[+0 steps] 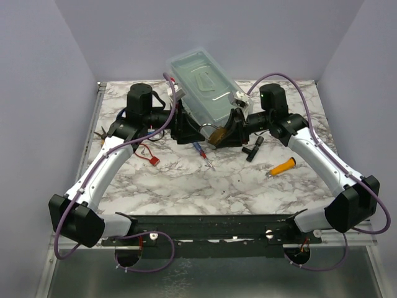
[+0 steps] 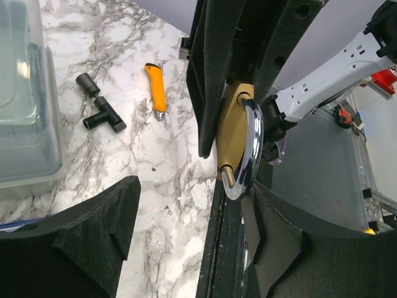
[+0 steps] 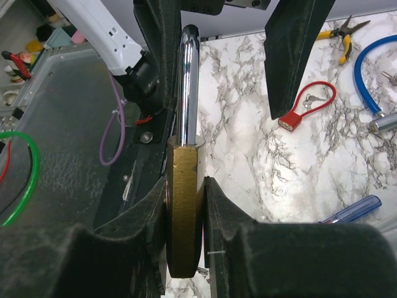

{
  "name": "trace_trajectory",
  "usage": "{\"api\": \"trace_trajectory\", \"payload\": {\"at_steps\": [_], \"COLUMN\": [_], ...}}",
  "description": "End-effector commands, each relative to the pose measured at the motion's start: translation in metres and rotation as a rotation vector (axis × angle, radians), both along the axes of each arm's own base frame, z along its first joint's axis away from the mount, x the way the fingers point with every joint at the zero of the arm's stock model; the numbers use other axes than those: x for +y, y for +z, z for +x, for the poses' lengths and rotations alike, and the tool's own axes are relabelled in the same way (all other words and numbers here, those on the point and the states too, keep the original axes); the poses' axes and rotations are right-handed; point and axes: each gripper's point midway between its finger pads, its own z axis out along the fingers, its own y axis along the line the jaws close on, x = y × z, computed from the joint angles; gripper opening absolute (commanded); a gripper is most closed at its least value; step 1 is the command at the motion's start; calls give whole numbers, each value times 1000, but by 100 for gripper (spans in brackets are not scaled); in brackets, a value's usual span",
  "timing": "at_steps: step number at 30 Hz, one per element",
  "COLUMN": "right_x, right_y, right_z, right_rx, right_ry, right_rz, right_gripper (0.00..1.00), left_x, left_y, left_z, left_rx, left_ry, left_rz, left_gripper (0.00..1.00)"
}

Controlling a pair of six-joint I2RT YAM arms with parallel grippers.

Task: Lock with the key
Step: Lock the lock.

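Observation:
The lock (image 3: 184, 205) is a brass padlock with a silver shackle (image 3: 188, 87). My right gripper (image 3: 185, 186) is shut on its brass body and holds it edge-on above the table, shackle pointing away. In the left wrist view the lock (image 2: 231, 133) hangs from the right gripper's black fingers, its shackle (image 2: 249, 149) close to one finger (image 2: 279, 242) of my left gripper (image 2: 195, 192), which is wide open and holds nothing. In the top view the lock (image 1: 217, 135) sits between the two grippers, which meet over the table's middle. Small silver keys show by the red cable lock.
A clear plastic box (image 1: 205, 87) leans just behind the grippers. An orange-handled tool (image 1: 282, 166) and a black T-fitting (image 1: 253, 148) lie at the right. A blue-handled screwdriver (image 1: 201, 151) and a red cable lock (image 1: 149, 156) lie in front. Pliers (image 3: 341, 34) lie at the far left.

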Motion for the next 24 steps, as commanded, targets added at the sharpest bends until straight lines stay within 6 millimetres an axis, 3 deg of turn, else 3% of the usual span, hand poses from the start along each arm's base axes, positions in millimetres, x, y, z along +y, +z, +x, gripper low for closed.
{"api": "trace_trajectory", "payload": {"at_steps": [1,8,10,12,14,15,16,20,22,24], "right_x": [4,9,10,10,10,10,9,2,-7,-13], "right_y": [18,9,6,5,7,8,9,6,4,4], "right_z": [-8,-11,-10,-9,-10,-10,-10,1,5,7], "right_rx": [-69,-57,-55,-57,-60,-55,-49,7,35,41], "right_ry": [75,95,92,91,88,87,81,-7,-42,-65], "right_rz": [60,43,36,34,37,39,38,-5,-16,-20], "right_gripper": [0,0,0,0,0,1,6,53,63,65], "left_x": [-9,-13,-14,-15,-15,-14,-13,-2,3,5], "left_y": [4,14,15,13,10,8,7,10,14,15], "left_z": [-8,-5,-7,-10,-11,-11,-11,-13,-18,-23], "left_rx": [-16,-16,-14,-6,14,25,34,59,57,63], "left_ry": [-49,-55,-64,-72,-70,-60,-51,-26,-33,-42], "left_rz": [-3,-12,-16,-14,-11,-9,-7,-18,-29,-35], "left_gripper": [71,61,54,36,8,0,0,0,0,0]}}
